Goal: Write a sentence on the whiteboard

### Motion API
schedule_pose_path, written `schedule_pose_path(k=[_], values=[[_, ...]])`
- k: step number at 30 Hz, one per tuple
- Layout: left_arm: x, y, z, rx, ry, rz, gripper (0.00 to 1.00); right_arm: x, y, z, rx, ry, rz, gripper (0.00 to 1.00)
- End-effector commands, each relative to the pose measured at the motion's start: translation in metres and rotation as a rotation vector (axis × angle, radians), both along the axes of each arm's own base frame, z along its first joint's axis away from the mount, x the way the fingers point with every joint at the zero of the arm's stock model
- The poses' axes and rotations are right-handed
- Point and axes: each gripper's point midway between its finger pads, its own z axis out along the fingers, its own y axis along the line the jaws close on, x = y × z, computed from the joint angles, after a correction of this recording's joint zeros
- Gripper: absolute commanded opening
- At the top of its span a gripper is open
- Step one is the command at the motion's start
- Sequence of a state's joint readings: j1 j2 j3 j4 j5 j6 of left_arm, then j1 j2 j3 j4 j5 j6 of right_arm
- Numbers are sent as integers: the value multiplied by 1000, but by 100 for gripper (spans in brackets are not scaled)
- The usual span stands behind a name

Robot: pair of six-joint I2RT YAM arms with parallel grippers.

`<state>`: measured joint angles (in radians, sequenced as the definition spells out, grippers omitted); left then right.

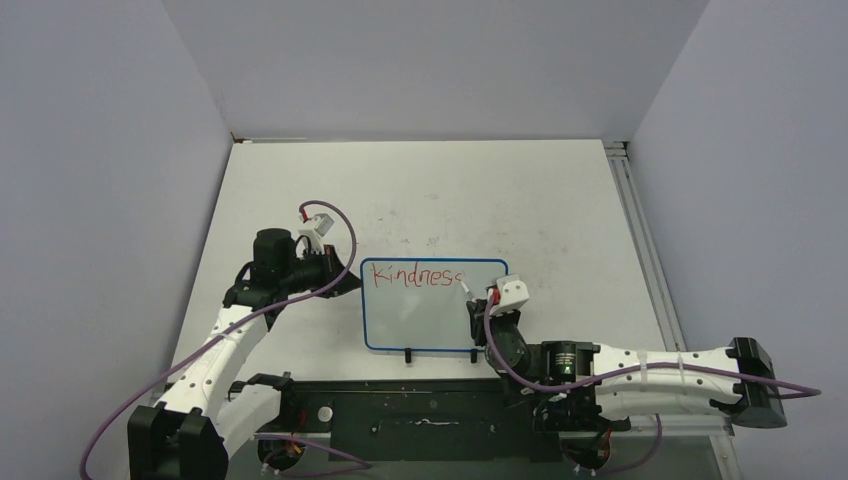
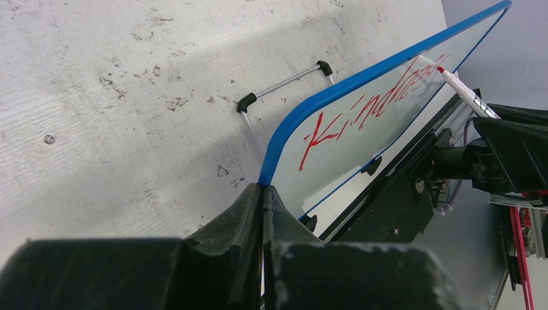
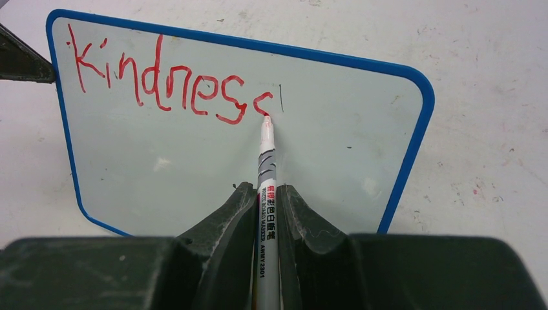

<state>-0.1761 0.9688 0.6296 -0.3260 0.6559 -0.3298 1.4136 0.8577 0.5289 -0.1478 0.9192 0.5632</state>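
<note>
Progress of writing on the whiteboard (image 1: 432,318), which stands mid-counter (image 1: 560,200) between the two arms, its clipped long edge nearest the bases. Left end effector (image 2: 262,192): fingers pressed together on the blue frame at the board's left edge, steadying it. A wire bracket (image 2: 284,81) shows on the counter behind the board, which appears tilted rather than flat. Right end effector (image 3: 265,194): fingers pinching a red marker (image 3: 267,165) along its barrel, tip touching the board surface. Done: one red word, "Kindness" (image 3: 161,84), across the top line, the tip sitting at its final "s", which looks only partly formed. Left to do, by judgement: completing that letter and adding further words to make a sentence. Space beyond the word is short, while the lower part of the board is blank.
</note>
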Motion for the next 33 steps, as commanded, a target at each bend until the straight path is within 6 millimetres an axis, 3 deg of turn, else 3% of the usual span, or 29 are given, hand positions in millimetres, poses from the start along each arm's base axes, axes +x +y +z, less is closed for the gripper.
schedule_pose_path(k=[1,12,33], values=[[3,-7,21,-26,-59,-32,0,1,-11,5,3,-3,-41,5],[3,-7,21,-26,-59,-34,0,-4,-19,-2,8,16,-48,5],[2,-7,21,-27,-59,-34,0,-6,5,0,9,-11,9,5]])
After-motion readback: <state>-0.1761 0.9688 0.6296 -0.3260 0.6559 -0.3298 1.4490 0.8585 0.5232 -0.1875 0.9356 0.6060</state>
